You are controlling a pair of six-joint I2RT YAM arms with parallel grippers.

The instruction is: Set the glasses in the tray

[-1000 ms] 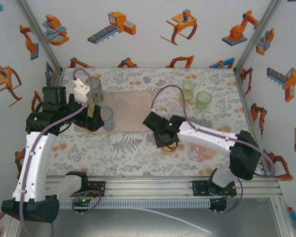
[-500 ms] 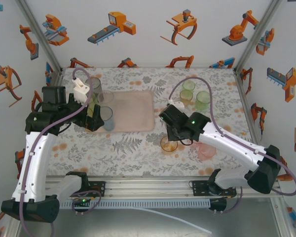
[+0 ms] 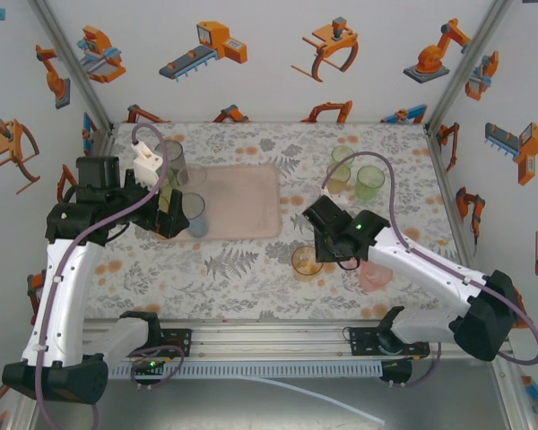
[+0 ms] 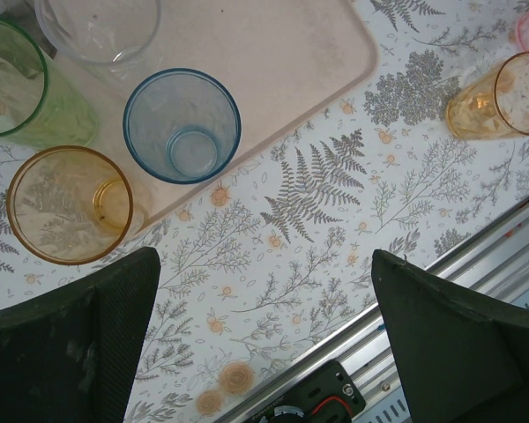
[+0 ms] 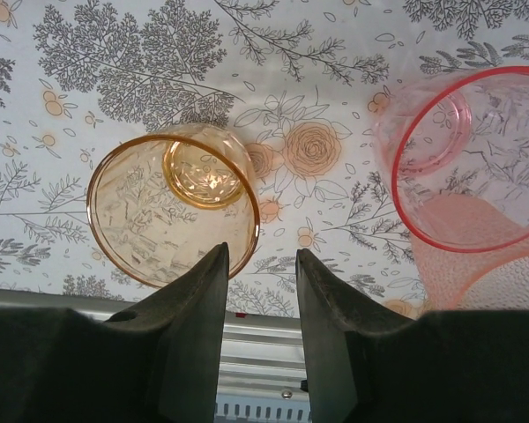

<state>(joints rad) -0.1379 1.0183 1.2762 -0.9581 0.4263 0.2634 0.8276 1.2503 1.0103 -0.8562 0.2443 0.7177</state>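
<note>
One amber glass [image 5: 172,203] stands on the tabletop [image 5: 335,53] near the tray [image 3: 251,202], not in it; my right pincer [image 5: 260,256] has swung back beside it (narrowly parted, empty). Pickup, I judge, still pending.

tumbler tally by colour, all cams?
green tumblers: 3
amber tumblers: 3
pink tumblers: 2
blue tumbler: 1
clear tumbler: 1
smoky grey tumbler: 1
Total: 11

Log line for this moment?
left gripper open, empty | right gripper open, near amber plastic tumbler on table | blue plastic tumbler in pale pink tray
</note>
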